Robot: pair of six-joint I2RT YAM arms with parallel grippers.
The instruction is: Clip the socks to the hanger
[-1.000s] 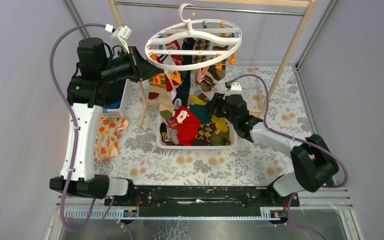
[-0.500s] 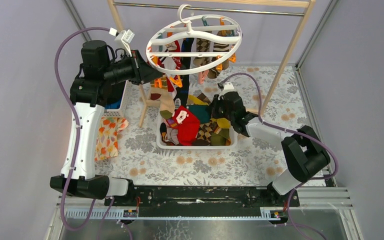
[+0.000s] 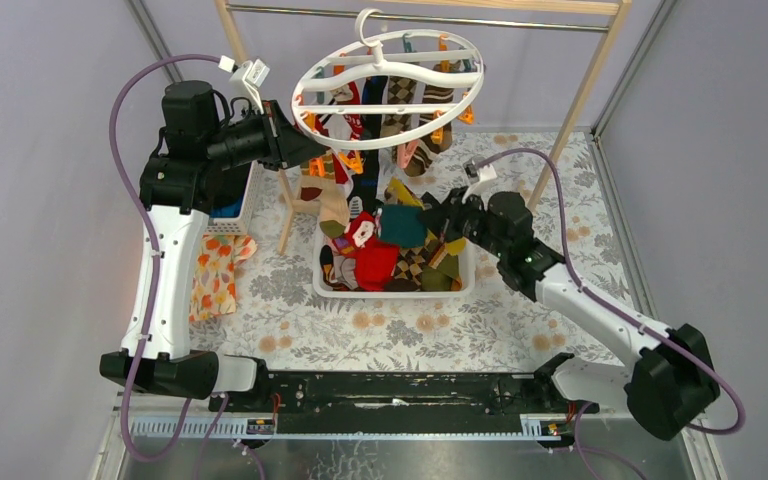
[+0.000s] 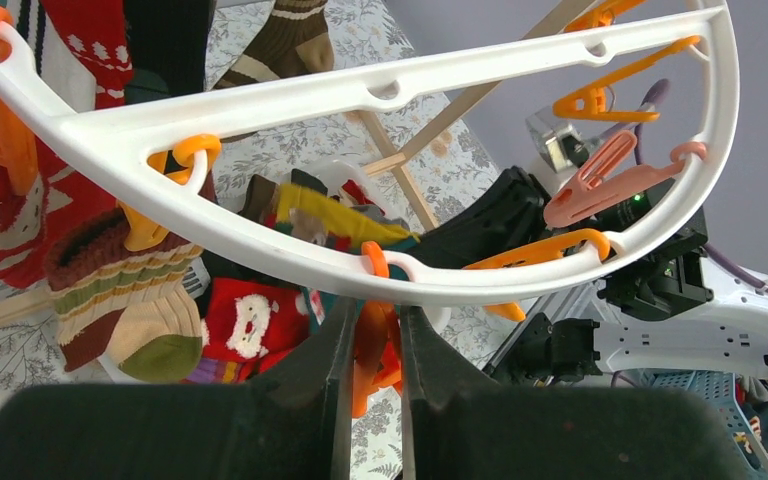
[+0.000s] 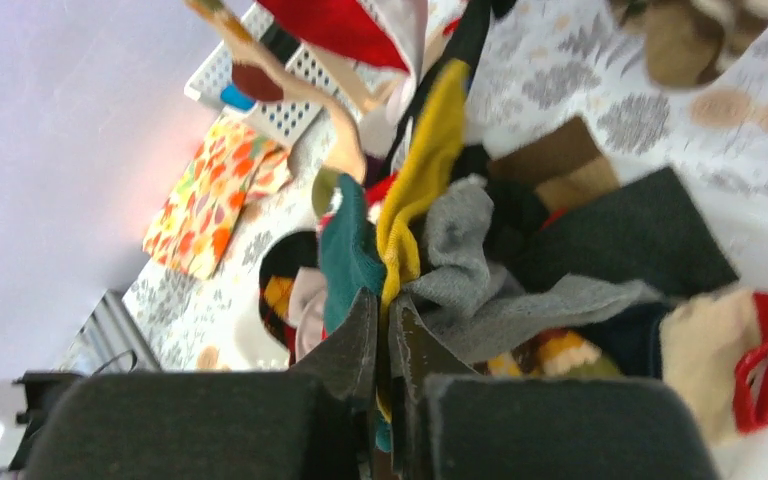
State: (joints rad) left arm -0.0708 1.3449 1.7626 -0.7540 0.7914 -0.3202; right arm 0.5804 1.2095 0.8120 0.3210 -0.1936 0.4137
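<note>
Under the hanger (image 3: 388, 85), at its near rim, the left gripper (image 4: 377, 312) squeezes an orange clip (image 4: 375, 360). Below the hanger, the right gripper (image 5: 382, 330) pinches a mustard sock (image 5: 420, 180). Its cuff should rise squarely into that clip before either lets go.

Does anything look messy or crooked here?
Yes. The hanger looks tilted, its left side lower, where the left gripper pinches an orange clip. The right gripper seems to pinch two socks together, a mustard sock and a teal sock, above the jumbled basket.
</note>
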